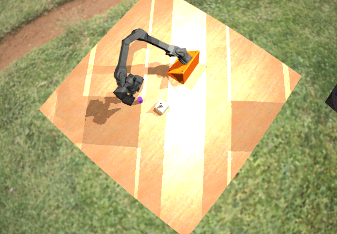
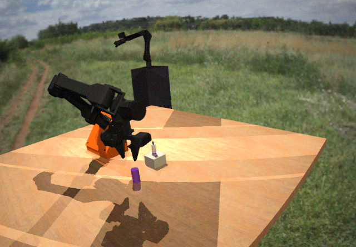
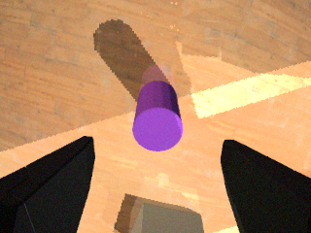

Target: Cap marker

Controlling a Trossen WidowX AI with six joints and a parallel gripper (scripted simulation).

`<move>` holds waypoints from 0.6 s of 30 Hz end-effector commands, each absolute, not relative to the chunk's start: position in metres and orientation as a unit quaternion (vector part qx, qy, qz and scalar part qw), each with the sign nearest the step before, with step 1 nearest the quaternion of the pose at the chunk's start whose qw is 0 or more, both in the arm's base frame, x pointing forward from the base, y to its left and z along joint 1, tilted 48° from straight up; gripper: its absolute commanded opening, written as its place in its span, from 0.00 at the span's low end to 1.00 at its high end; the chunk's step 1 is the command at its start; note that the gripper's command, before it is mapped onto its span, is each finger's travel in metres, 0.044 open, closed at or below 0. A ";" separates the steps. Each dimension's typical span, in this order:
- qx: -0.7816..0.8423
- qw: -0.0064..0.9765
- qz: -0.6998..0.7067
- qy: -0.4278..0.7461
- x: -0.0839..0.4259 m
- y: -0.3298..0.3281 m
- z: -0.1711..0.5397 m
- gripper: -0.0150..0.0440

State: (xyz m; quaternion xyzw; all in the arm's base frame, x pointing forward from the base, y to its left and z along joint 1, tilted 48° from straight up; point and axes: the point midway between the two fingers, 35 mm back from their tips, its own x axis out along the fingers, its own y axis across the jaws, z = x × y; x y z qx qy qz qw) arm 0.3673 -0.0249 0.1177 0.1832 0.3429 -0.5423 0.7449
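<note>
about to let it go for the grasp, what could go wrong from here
1. The purple cap stands loose and upright, so a finger of the open claw clipping it on the way down could tip it over.
2. The holder block with the marker stands close by, so a wide approach might bump them.
</note>
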 end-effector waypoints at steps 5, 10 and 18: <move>0.146 0.750 -0.547 0.342 0.360 0.001 0.117 0.68; 0.146 0.750 -0.547 0.341 0.366 -0.025 0.093 0.68; 0.146 0.750 -0.547 0.341 0.368 -0.035 0.084 0.68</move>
